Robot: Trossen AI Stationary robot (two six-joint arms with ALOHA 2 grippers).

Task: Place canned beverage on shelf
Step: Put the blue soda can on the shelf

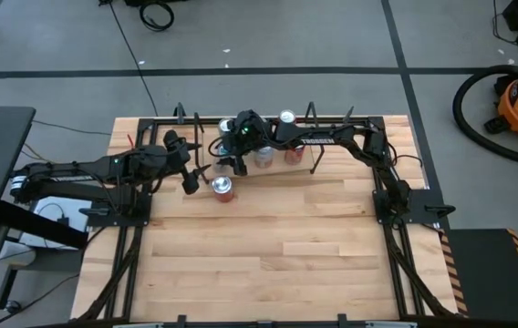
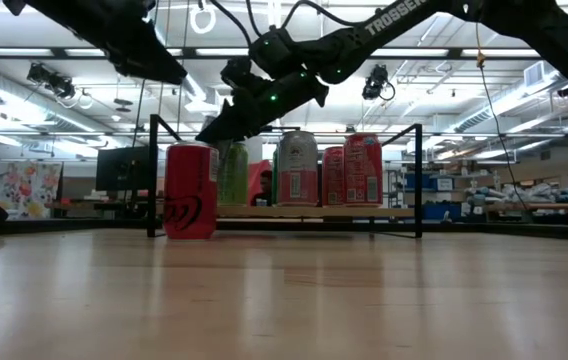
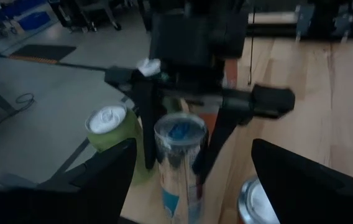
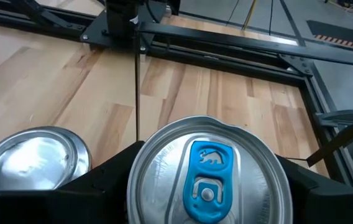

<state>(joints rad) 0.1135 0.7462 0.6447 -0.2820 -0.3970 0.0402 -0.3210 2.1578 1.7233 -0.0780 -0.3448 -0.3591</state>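
Because the silver can (image 4: 206, 174) with the blue tab already stood on the shelf (image 2: 294, 212) among other cans, the right hand (image 1: 238, 157) gripped it narrowly from above, probably about to let go. Nearby, the left hand (image 1: 189, 169) hung wide and empty beside a red can (image 2: 190, 191) on the tabletop (image 1: 268, 246).

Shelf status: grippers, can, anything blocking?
Right gripper fingers shut on silver can, upright on shelf. Left gripper open, beside red can on table. Nothing seen blocking.
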